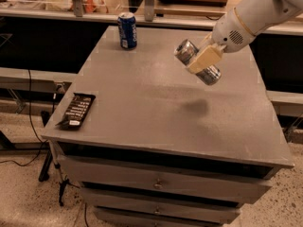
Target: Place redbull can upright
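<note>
Gripper: we find the gripper (203,62) above the right half of the table, at the end of a white arm (258,11) that comes in from the upper right.
Grip: its jaws are clamped around the can at mid-length; one beige finger (207,56) lies across the side facing us.
Can: the can (186,50) hangs in the air, clear of the table. It is tilted, with one silver end up and to the left and the other end down and to the right. We cannot tell which end is the top.
Shadow: we note a soft dark patch (195,108) on the tabletop below the can.
Table: grey table (142,103) with drawers (158,183) in its front.
Blue can: a blue can (127,30) stands upright near the far left corner, well apart from the gripper.
Packet: a dark packet (76,110) lies flat at the near left edge, just inside the rim.
</note>
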Tool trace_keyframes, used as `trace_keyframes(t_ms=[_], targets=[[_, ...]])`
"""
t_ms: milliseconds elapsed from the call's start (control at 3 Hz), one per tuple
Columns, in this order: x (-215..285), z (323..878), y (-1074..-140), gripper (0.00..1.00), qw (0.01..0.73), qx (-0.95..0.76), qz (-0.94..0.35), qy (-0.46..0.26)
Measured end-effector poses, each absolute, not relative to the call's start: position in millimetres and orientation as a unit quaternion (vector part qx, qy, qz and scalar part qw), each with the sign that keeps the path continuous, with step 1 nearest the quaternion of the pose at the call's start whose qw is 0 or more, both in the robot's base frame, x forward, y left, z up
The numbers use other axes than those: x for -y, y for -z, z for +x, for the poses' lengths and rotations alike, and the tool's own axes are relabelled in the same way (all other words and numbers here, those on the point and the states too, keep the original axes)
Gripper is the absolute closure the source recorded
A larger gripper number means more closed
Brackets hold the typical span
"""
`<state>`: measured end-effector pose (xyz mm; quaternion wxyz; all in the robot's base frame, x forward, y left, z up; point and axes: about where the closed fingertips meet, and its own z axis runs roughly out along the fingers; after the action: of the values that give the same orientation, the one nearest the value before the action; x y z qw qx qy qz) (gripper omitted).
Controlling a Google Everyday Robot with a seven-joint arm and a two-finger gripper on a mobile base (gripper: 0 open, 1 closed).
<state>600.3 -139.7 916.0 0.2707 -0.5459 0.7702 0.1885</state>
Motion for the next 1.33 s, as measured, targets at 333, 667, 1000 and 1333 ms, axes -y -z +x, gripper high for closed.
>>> trace_keyframes(t_ms=[333,667,1000,1333], targets=[[135.0,594.9,-932.9,1.00,0.350,-0.726,-0.527,-0.270],[129.1,586.2,-950.3,1.00,0.419,-0.680,-0.494,-0.343],[124.4,578.9,-960.2,1.00,0.468,-0.647,-0.458,-0.390],[118.6,575.7,-960.6,1.00,0.503,-0.625,-0.424,-0.420]])
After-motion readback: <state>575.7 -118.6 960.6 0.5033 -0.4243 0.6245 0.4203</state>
